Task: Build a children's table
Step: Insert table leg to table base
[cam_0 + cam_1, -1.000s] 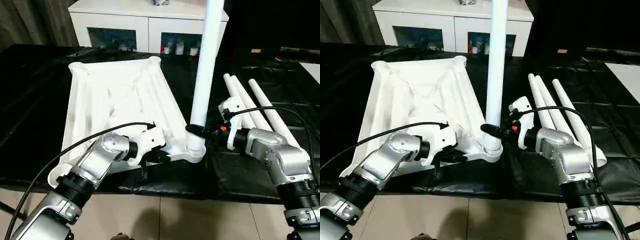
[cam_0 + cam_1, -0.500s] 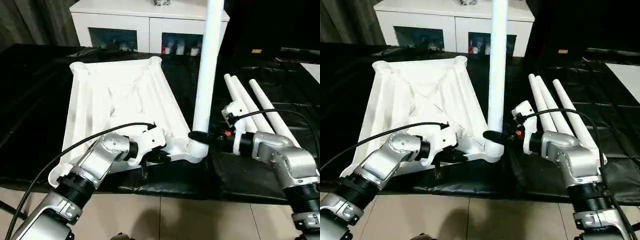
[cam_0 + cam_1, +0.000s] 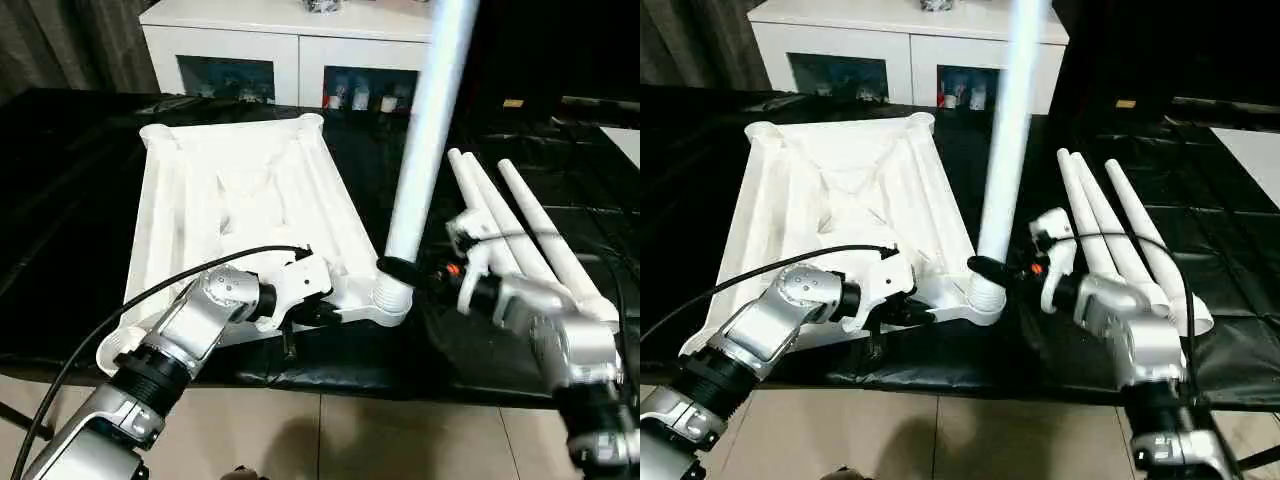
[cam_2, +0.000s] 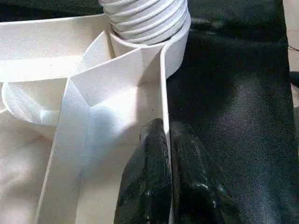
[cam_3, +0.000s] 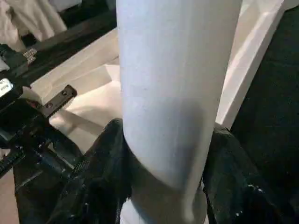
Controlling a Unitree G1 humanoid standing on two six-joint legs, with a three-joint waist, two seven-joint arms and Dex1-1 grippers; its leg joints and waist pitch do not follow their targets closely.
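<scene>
Lying upside down on the black counter (image 3: 60,200), the white tabletop (image 3: 240,200) shows its ribbed, cross-braced underside, with round sockets at its corners. One leg (image 3: 425,150) stands in the near corner socket (image 3: 392,293) on the robot's right side, leaning a little toward the right as it rises. The right hand (image 3: 992,270) wraps its two black fingers (image 5: 93,172) around the base of that leg, just above the socket, pinching it from both sides. The left hand (image 4: 169,177) is at the tabletop's near edge, just beside the same corner; its two fingers are pressed together on the thin rim wall (image 4: 164,93), one on each side. Three more legs (image 3: 520,225) lie side by side on the counter to the right of the tabletop, behind the right forearm. A white cabinet (image 3: 290,40) stands beyond the counter.
</scene>
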